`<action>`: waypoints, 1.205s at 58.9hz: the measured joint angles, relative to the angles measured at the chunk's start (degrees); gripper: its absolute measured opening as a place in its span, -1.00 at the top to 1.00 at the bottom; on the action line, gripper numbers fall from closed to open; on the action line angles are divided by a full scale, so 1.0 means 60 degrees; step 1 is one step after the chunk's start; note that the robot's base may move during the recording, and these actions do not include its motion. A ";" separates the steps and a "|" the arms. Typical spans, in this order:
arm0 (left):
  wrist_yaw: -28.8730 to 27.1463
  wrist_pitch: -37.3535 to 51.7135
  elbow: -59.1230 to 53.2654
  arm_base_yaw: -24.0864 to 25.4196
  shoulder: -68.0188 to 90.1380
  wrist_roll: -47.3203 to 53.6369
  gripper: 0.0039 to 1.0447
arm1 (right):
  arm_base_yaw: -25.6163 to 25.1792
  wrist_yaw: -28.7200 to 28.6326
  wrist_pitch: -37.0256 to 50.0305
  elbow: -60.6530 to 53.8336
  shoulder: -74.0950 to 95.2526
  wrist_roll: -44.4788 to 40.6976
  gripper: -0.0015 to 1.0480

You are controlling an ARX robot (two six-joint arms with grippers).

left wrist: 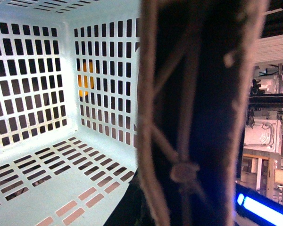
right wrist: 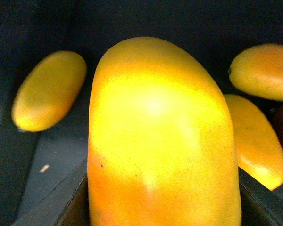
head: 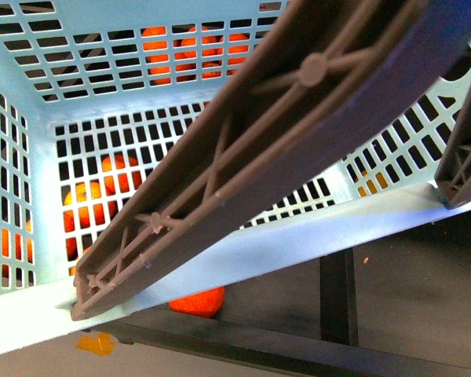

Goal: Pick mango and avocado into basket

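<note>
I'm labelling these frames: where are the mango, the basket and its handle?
mango [right wrist: 160, 141], right wrist view, middle of its yellow face.
basket [head: 259, 253], front view, on its near rim.
handle [head: 298, 133], front view, ribbed underside, mid-length.

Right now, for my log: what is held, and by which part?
The mango, by one end, between the right fingers. Left fingers unseen; only the basket handle shows.
</note>
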 joint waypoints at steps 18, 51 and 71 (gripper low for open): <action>0.0000 0.0000 0.0000 0.0000 0.0000 0.0000 0.93 | 0.0393 -0.0689 -0.1581 -0.1912 -0.6025 0.0907 -0.18; 0.0000 0.0000 0.0000 0.0000 0.0000 0.0000 0.93 | 0.4364 0.1443 -0.1435 -0.1089 -0.8043 0.2838 -0.18; -0.0004 0.0000 0.0000 0.0000 0.0000 0.0000 0.93 | 0.6929 0.2590 -0.0783 -0.0991 -0.7049 0.3453 -0.18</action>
